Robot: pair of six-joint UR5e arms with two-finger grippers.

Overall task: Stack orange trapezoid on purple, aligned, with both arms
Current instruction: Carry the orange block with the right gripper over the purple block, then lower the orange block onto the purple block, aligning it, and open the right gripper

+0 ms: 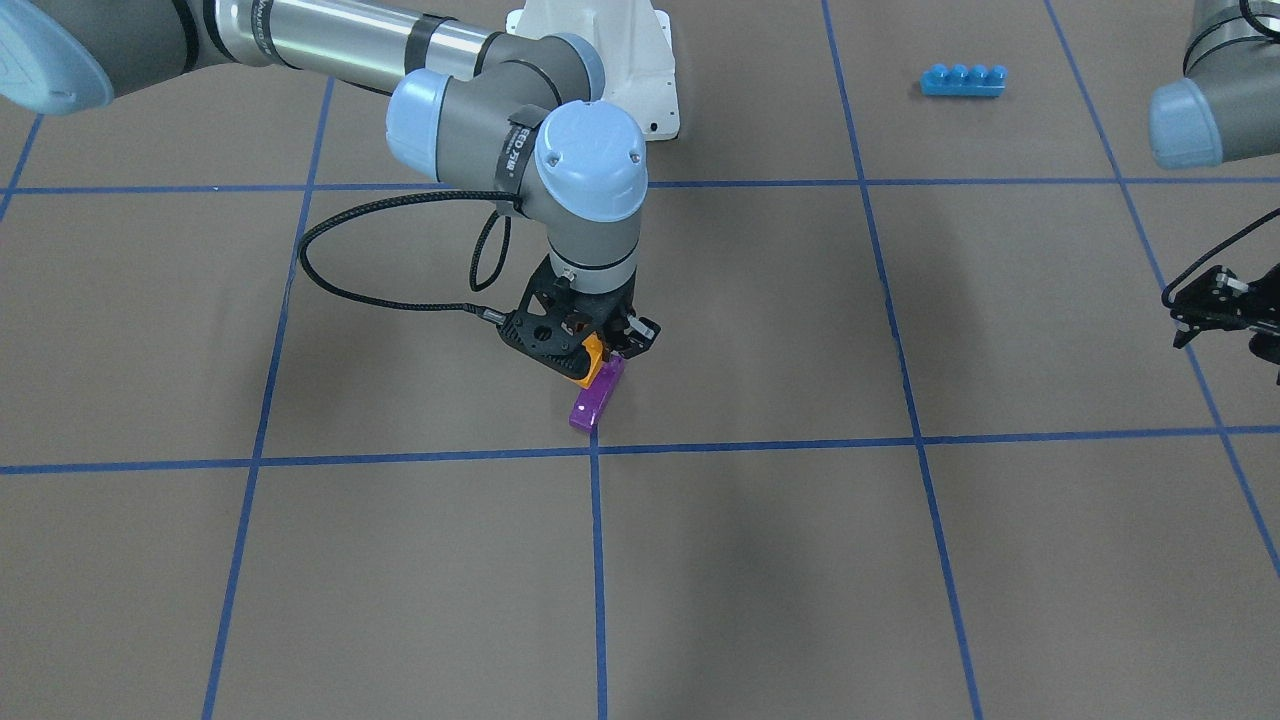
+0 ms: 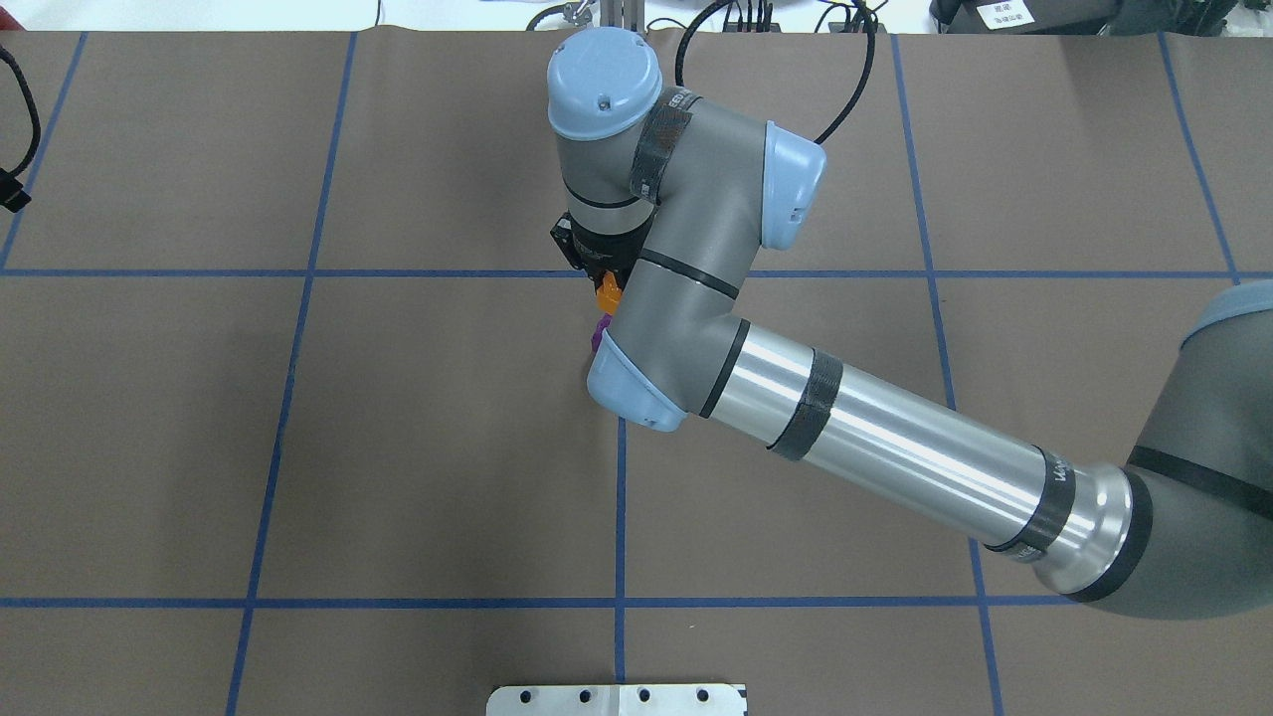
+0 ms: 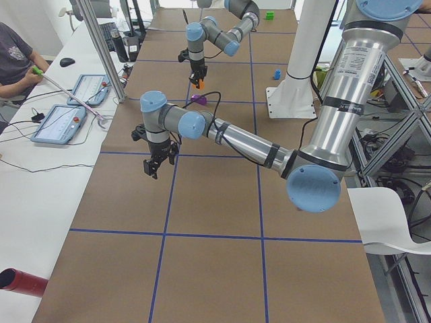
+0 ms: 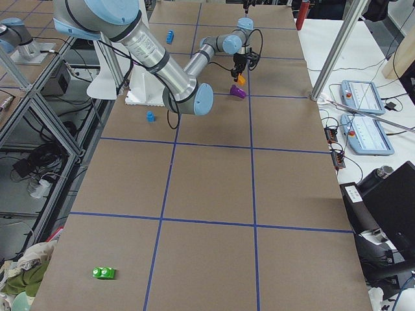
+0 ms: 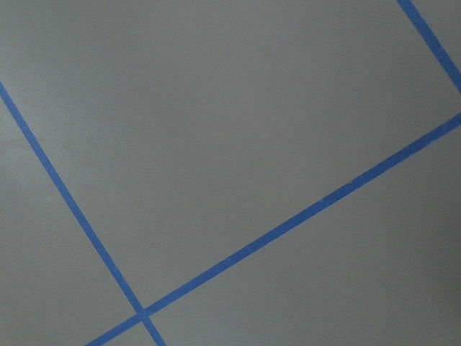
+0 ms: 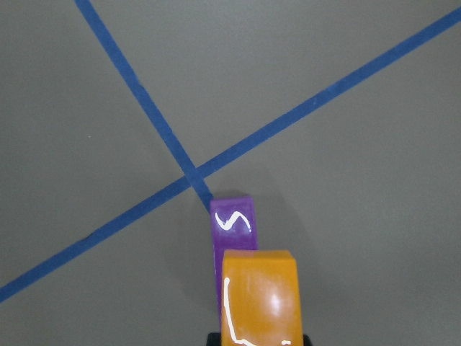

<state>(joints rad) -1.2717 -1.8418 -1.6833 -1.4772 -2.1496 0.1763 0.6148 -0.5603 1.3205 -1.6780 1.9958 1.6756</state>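
Observation:
My right gripper (image 1: 600, 355) is shut on the orange trapezoid (image 1: 593, 360) and holds it just above one end of the purple brick (image 1: 596, 397). The purple brick lies on the table next to a blue tape crossing. In the right wrist view the orange trapezoid (image 6: 259, 295) overlaps the near part of the purple brick (image 6: 233, 223); whether they touch is unclear. In the overhead view the arm hides most of both pieces (image 2: 608, 291). My left gripper (image 1: 1178, 318) hovers empty, far off at the table's side, its fingers apart.
A long blue four-stud brick (image 1: 963, 80) lies at the back near the white base pedestal (image 1: 600, 60). A small blue brick (image 4: 150, 116) sits beside the pedestal. A green brick (image 4: 103, 273) lies far away. An operator (image 3: 13, 57) sits at the side table.

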